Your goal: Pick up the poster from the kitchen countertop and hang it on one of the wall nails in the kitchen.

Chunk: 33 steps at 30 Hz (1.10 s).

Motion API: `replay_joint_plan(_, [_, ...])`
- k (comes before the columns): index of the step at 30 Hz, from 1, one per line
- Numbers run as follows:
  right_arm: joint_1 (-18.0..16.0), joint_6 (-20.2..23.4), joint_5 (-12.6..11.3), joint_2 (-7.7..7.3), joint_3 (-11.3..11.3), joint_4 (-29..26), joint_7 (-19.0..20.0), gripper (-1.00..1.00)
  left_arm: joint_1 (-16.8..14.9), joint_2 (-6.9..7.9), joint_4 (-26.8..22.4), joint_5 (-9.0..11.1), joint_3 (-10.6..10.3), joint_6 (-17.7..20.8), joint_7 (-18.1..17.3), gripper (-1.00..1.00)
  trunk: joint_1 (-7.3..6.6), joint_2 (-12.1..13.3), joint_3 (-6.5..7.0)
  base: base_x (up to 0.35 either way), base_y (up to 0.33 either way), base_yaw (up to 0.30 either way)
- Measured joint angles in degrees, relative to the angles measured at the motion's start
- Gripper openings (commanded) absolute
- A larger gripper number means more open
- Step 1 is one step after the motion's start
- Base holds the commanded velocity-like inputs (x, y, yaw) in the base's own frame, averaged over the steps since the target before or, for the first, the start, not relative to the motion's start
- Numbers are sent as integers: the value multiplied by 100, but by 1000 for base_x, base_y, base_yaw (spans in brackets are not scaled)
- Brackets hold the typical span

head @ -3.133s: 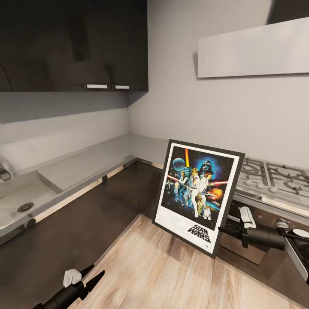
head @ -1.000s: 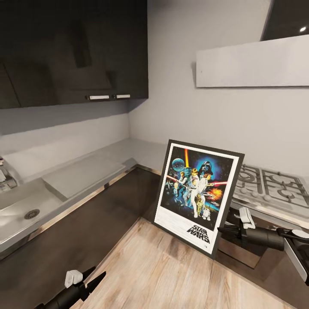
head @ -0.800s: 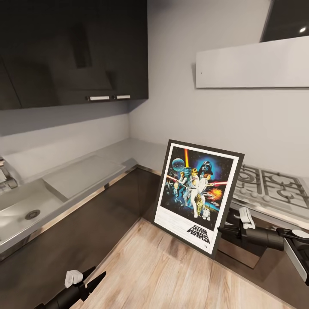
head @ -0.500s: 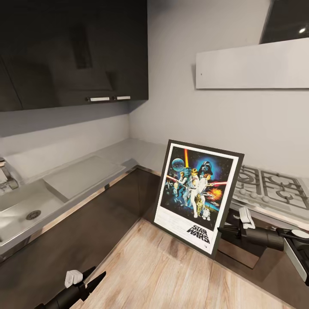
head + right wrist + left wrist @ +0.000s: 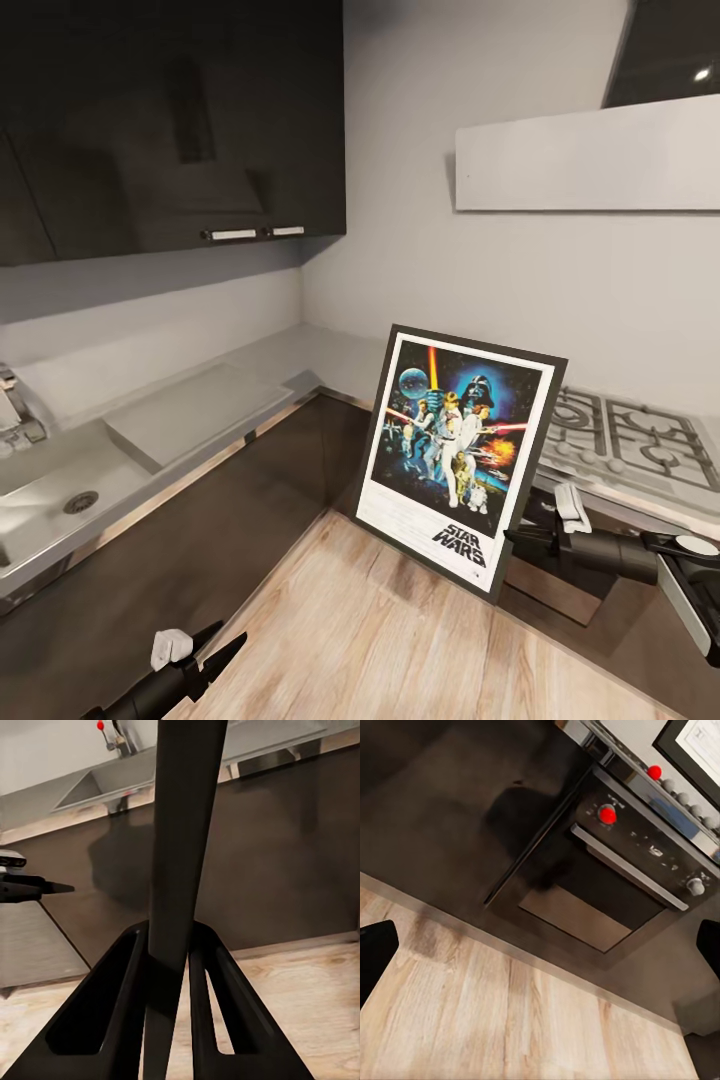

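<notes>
The right hand (image 5: 512, 537) is pinching the poster (image 5: 456, 456) at its lower right edge, and the poster is hanging upright in the air just in front of that hand, slightly tilted, with its printed face turned toward the head camera. In the right wrist view the right hand (image 5: 169, 960) is pressing both fingers (image 5: 124, 975) against the dark edge of the poster (image 5: 180, 832), which is running straight up between them. Behind the held poster, the bench (image 5: 290, 355) is wrapping around the corner, with the gas hob (image 5: 625, 445) just beyond the right hand and the sink (image 5: 55, 490) well apart from it on the far side. The left hand (image 5: 215, 645) is hovering low over the wooden floor (image 5: 380, 640), well apart from the poster, with its fingers spread; in the left wrist view its dark fingertips (image 5: 375, 952) are standing wide at the picture's edges, with the oven (image 5: 607, 885) and its red knobs ahead of them.
</notes>
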Motion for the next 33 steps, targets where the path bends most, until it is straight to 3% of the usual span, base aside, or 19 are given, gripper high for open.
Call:
replay_joint_plan(18, [0, 0, 0, 4, 1, 0, 0, -100, -1, -1, 0, 0, -6, 1, 0, 100, -397, 725, 325, 0, 0, 0])
replay_joint_plan(33, [0, 0, 0, 4, 1, 0, 1, -100, 0, -1, 0, 0, -7, 1, 0, 100, -397, 727, 326, 0, 0, 0])
